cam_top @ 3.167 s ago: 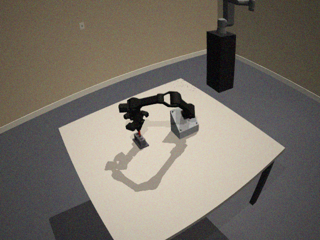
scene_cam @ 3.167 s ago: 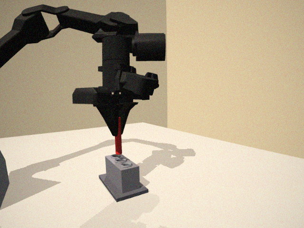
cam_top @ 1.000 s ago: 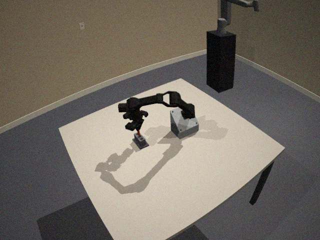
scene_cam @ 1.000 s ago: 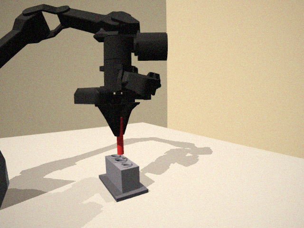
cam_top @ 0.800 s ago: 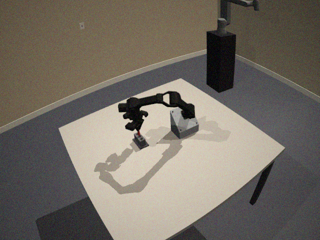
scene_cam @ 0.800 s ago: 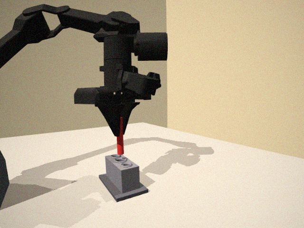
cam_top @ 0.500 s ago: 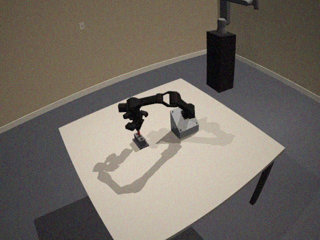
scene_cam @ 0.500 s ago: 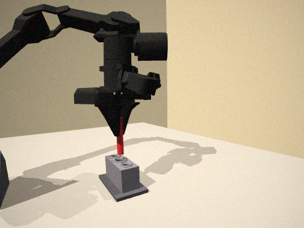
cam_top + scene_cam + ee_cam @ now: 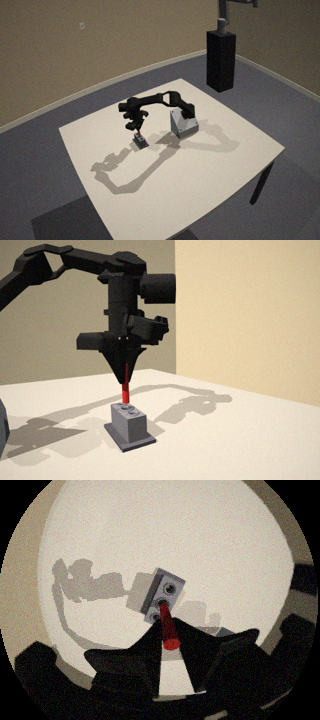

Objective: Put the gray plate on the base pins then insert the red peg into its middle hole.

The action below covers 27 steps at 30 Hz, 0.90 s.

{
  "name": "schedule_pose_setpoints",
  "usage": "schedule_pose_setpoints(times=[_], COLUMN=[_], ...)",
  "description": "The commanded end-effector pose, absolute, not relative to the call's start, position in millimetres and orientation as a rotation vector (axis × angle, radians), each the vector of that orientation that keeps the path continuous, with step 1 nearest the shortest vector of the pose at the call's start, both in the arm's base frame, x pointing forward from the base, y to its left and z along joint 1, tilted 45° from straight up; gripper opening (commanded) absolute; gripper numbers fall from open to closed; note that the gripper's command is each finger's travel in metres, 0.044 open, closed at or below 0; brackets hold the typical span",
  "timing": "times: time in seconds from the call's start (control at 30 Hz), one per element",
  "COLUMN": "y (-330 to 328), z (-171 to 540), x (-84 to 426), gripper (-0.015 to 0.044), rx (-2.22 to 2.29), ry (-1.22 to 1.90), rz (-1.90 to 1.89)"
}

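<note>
The gray plate lies flat on top of the base, forming one block with three round openings in a row. Any seam between them is too faint to tell, and the pins are hard to make out. My gripper is shut on the red peg, which hangs nearly upright. Its lower end is just above the plate, over or very near the middle hole. In the wrist view the peg partly covers that hole, so exact alignment is unclear.
The arm's light gray angled mount stands on the white table beside the base. Arm shadows fall across the tabletop. A black pedestal with another arm stands beyond the table.
</note>
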<state>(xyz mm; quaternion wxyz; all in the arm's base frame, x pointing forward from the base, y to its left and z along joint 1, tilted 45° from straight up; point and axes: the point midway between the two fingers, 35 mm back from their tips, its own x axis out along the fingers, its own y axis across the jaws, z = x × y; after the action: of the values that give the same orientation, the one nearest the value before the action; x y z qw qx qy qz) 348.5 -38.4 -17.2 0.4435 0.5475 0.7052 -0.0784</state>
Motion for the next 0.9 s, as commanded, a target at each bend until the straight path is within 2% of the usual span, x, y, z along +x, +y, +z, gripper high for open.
schedule_pose_setpoints(times=[0.0,0.87], y=[-39,-27], z=[-19,-28], x=[349,350], gripper=[0.0,0.0], rx=[1.353,1.337], ry=[1.747,1.745], rz=[-0.193,-0.189])
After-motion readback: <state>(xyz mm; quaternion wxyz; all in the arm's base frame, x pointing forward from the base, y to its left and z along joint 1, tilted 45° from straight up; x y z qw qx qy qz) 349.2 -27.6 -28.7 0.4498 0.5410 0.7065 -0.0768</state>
